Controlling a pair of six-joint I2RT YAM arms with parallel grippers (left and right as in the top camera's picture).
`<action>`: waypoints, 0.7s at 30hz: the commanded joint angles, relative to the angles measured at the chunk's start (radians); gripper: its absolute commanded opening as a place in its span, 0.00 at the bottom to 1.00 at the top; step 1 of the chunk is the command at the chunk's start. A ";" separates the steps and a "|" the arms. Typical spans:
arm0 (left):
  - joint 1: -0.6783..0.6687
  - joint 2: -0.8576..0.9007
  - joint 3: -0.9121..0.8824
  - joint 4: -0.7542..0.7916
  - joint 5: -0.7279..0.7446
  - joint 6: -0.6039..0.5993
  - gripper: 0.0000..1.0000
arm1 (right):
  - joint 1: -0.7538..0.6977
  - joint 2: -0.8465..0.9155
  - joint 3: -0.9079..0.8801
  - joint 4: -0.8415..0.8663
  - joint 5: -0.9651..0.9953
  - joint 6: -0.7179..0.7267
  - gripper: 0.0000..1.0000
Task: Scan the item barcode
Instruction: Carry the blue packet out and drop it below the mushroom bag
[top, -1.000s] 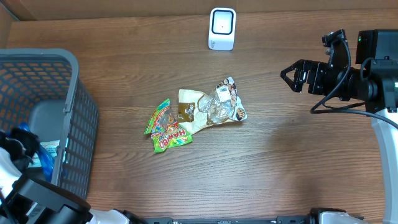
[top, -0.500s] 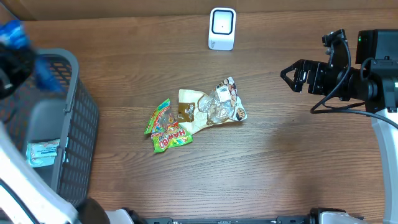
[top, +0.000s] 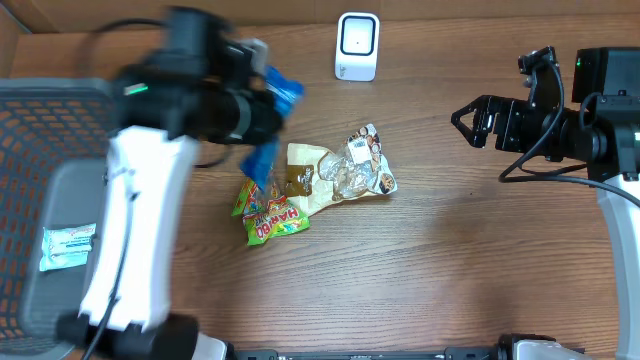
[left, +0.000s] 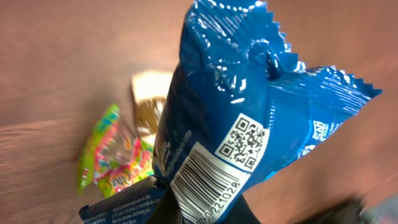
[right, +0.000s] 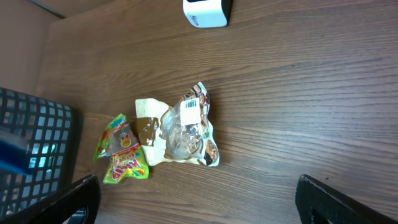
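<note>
One glossy blue packet (left: 236, 124), barcode and QR code showing, clamped in left gripper (top: 262, 118); right gripper (top: 468, 122) agape.

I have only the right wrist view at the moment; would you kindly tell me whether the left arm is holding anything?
Observer: Yes, the left gripper is shut on a blue snack packet, held up off the table.
Operator: Thank you. Does the packet show a code anywhere?
Observer: In the left wrist view its barcode faces the camera, with a QR code just above it.
Operator: And how does the packet sit relative to the scanner?
Observer: From overhead, the white scanner stands at the far edge of the table, and the packet is apart from it, nearer the left arm's side.
</note>
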 joint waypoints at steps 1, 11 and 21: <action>-0.123 0.096 -0.100 0.008 -0.066 0.050 0.04 | 0.004 0.000 0.023 0.000 0.003 -0.007 1.00; -0.389 0.406 -0.221 0.053 -0.067 0.097 0.04 | 0.004 0.000 0.023 0.002 0.003 -0.007 1.00; -0.348 0.408 -0.117 0.000 -0.074 0.064 0.32 | 0.004 0.000 0.023 0.001 0.003 -0.007 1.00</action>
